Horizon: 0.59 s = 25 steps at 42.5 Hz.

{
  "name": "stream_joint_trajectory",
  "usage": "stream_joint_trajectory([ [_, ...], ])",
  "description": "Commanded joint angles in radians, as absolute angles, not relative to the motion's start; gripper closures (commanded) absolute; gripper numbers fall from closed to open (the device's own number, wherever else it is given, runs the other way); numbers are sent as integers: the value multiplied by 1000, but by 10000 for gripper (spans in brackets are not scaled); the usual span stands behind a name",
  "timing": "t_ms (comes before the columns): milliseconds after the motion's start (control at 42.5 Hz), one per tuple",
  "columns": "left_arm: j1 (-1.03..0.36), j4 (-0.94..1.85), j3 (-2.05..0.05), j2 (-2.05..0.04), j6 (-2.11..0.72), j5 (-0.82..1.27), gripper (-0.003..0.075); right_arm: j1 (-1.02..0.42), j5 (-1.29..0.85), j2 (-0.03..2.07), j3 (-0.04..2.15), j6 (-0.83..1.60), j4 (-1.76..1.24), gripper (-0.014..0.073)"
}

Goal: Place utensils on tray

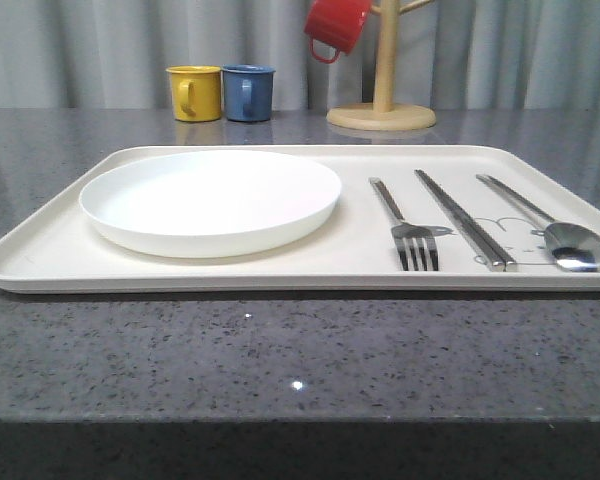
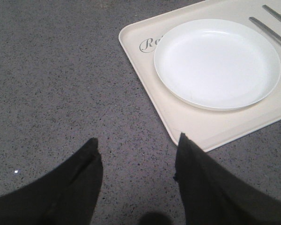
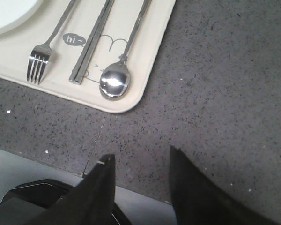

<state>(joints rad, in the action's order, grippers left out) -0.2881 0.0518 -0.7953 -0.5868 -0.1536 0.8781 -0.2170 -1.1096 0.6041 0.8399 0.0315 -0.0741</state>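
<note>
Each pincer, left pincer and right pincer, has two matte black, wedge-shaped fingers (plain, unmarked surfaces).

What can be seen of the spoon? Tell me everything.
The spoon is shiny silver metal, with an oval bowl and a long slim handle. It lies flat on the tray near its right end, bowl toward the robot, facing up and catching bright reflections, handle running back and to the left. It is the rightmost utensil, beside the chopsticks but apart from them. It rests over the tray's grey drawing. Only the tray touches it.
</note>
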Motion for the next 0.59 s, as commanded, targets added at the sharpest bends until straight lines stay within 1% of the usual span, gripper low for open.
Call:
stream_joint_trajectory([
  [0, -295, 57, -822, -589, -145, 808, 367, -215, -1034, 546, 828, 46, -69, 282],
  [141, -295, 57, -822, -589, -145, 805, 367, -215, -1015, 487, 800, 46, -69, 284],
  [212, -295, 57, -822, -589, -145, 808, 386, -215, -1014, 477, 799, 46, -69, 322],
  [330, -295, 57, -822, -589, -145, 810, 515, -215, -1013, 477, 799, 46, -69, 508],
  [400, -295, 57, -822, -589, -145, 810, 598, -215, -1017, 477, 799, 46, -69, 601],
  [447, -295, 57, -822, -589, -145, 810, 652, -215, -1024, 477, 799, 46, -70, 646],
  [471, -295, 57, -822, -589, -145, 810, 664, -215, -1029, 477, 799, 46, -72, 661],
  [565, -295, 57, -822, -589, -145, 810, 731, -215, -1049, 477, 799, 46, -72, 661],
])
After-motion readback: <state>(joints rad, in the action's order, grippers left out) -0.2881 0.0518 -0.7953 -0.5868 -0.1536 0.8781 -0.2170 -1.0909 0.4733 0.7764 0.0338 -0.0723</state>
